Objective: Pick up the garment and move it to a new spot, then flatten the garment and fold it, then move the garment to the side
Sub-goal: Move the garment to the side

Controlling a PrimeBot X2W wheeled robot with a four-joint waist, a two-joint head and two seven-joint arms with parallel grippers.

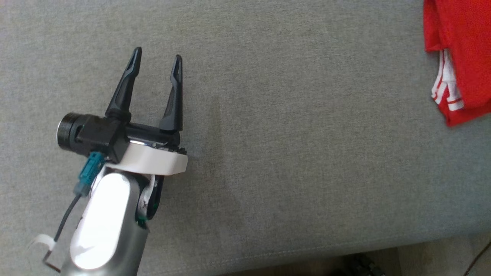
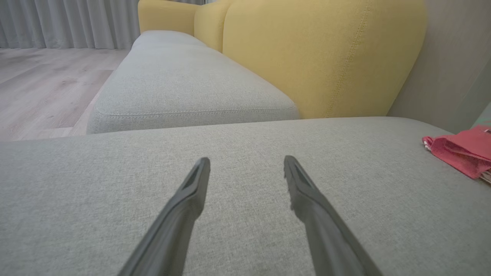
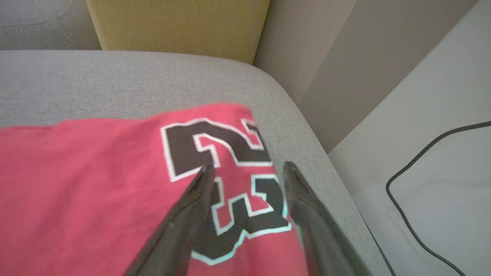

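Observation:
The garment [image 1: 462, 53] is a red jersey with white trim, folded at the far right edge of the grey couch seat [image 1: 287, 145]. In the left wrist view the garment [image 2: 460, 151] lies low at the right. My left gripper [image 1: 157, 57] hovers open over bare cushion at the left, far from the jersey; its fingers [image 2: 191, 191] hold nothing. In the right wrist view my right gripper [image 3: 247, 168] stands open just above the garment [image 3: 96, 184], fingers apart over its black-and-white printed number, with nothing pinched between them.
Yellow backrest cushions [image 2: 314, 53] rise behind the seat. A second grey seat cushion [image 2: 184, 84] extends beyond. The couch edge [image 3: 318, 153] drops to a pale floor with a black cable [image 3: 406, 207]. Wooden floor [image 2: 42, 84] lies to the left.

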